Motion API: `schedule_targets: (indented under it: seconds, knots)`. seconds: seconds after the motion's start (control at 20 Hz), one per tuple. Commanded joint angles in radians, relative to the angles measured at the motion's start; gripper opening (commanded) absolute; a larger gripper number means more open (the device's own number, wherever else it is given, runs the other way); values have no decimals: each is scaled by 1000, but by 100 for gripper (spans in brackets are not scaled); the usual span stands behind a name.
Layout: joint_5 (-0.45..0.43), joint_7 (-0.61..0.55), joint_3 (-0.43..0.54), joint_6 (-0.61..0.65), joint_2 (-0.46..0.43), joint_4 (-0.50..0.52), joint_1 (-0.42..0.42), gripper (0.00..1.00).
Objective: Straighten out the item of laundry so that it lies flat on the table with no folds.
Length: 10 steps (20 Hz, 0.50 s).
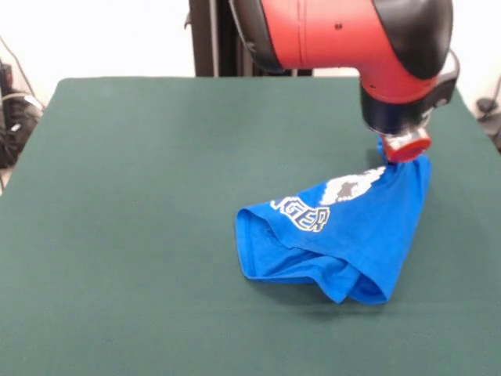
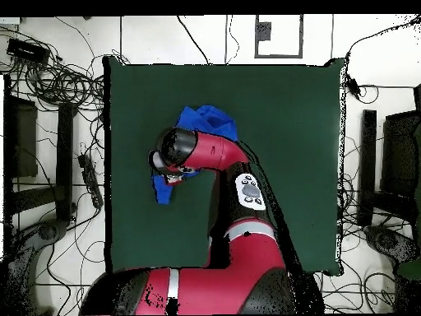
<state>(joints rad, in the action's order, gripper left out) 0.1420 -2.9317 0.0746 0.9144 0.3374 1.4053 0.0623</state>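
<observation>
Gripper [image 1: 405, 146] has the shirt [image 1: 344, 235] pinched at right of frame, still bunched — slip and it crumples again.

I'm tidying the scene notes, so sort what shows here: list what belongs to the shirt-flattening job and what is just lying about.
Belongs to the job:
- blue T-shirt, bunched, one end lifted
- green table
- gripper, at the shirt's raised end

Just lying about:
- cables on the floor beside the table
- dark stands on the floor at the table's side
</observation>
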Motion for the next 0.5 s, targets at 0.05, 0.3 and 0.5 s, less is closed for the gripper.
schedule_targets:
  seconds: [0.05, 0.3, 0.5]
  knots:
    - [75, 9, 167, -72, -78, 98, -26, 0]
    - [137, 22, 239, -48, -52, 118, -9, 0]
    - [215, 62, 332, -47, -16, 169, 45, 0]
